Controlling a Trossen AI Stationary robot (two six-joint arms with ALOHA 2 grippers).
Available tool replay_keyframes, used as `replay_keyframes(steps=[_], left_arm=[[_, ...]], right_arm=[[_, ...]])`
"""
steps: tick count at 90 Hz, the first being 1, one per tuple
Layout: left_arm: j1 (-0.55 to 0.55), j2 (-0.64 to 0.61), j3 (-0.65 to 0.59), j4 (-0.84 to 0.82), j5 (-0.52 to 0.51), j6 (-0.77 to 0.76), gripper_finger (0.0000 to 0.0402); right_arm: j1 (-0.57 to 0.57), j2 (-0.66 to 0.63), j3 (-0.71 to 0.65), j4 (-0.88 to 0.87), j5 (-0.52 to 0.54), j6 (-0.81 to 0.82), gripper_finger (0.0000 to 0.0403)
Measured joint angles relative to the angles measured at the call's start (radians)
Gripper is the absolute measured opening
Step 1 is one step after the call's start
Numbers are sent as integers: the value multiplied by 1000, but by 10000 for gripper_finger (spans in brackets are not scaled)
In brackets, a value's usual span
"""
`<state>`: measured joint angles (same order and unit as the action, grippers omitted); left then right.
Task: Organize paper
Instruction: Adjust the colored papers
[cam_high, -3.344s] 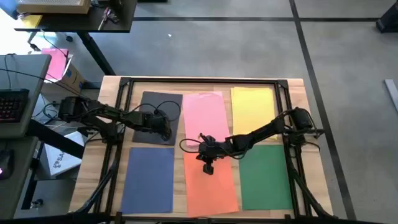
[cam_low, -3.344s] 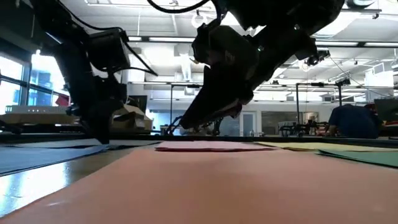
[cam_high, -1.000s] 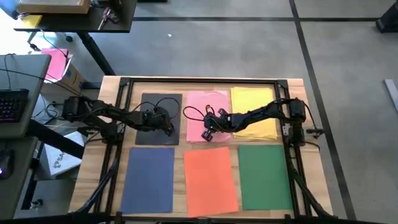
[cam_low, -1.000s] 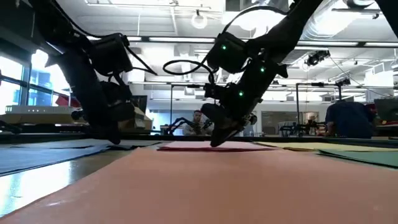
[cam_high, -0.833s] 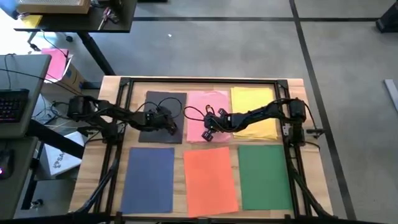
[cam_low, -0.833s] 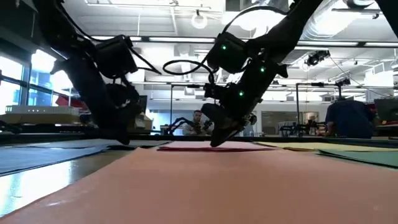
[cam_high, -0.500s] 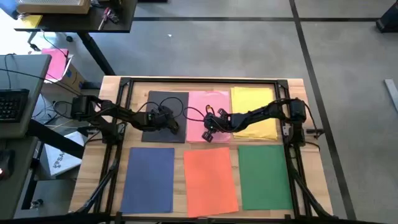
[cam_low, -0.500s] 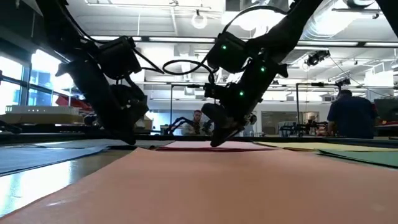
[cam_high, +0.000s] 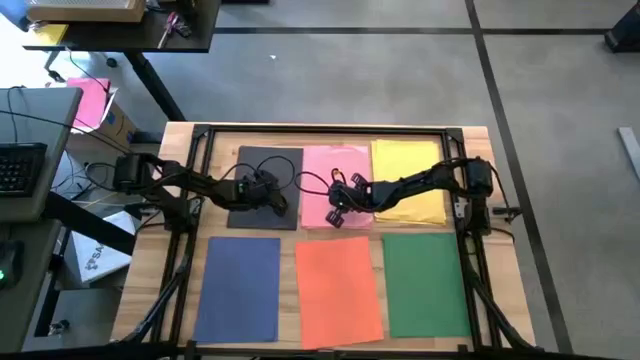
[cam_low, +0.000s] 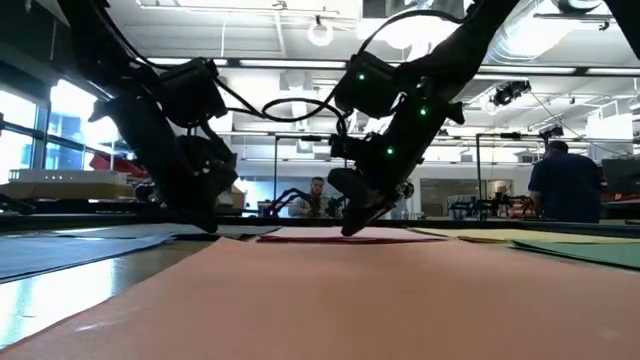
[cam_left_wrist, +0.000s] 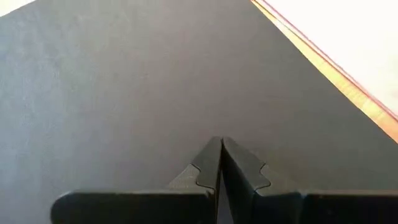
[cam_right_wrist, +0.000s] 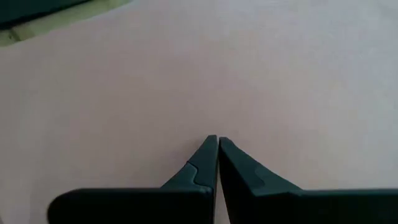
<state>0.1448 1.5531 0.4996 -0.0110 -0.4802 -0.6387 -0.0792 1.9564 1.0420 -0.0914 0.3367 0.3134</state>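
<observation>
Your wooden bench (cam_high: 180, 150) carries six sheets in two rows | far row: dark grey sheet (cam_high: 262, 165), pink sheet (cam_high: 318, 170), yellow | near row: blue, orange, green | left claw (cam_left_wrist: 221, 149) pinched closed, tips on dark grey | right claw (cam_right_wrist: 217, 146) pinched closed, tips on pink.
</observation>
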Motion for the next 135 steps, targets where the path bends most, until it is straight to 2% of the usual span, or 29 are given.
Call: replay_keyframes(steps=[14,29,37,49,77,89,96,108,120,127,135], left_arm=[[0,-55,19,-35,20,47,0],[-4,-140,45,-140,4,68,0],[-13,-184,47,-206,-1,66,0],[-37,-221,48,-289,-6,38,0],[-92,-214,49,-232,7,38,0],[-111,-214,49,-148,17,53,0],[-121,-213,58,-56,50,102,0],[-121,-158,157,17,78,206,0],[-108,-14,341,29,92,365,0],[-95,96,453,60,152,451,0],[-78,228,571,109,266,531,0]], right_arm=[[3,-92,-2,-57,32,-29,0],[7,-208,-19,-238,57,-34,0],[8,-284,-88,-266,103,-15,0],[-7,-415,-268,-280,116,80,0],[-56,-771,-637,-267,91,371,0],[-51,-864,-709,-204,-11,354,0],[-44,-900,-715,-219,-23,324,0],[-67,-940,-662,-329,58,332,0],[-160,-935,-559,-573,88,409,0],[-219,-916,-510,-694,74,421,0],[-276,-890,-484,-784,70,420,0]])
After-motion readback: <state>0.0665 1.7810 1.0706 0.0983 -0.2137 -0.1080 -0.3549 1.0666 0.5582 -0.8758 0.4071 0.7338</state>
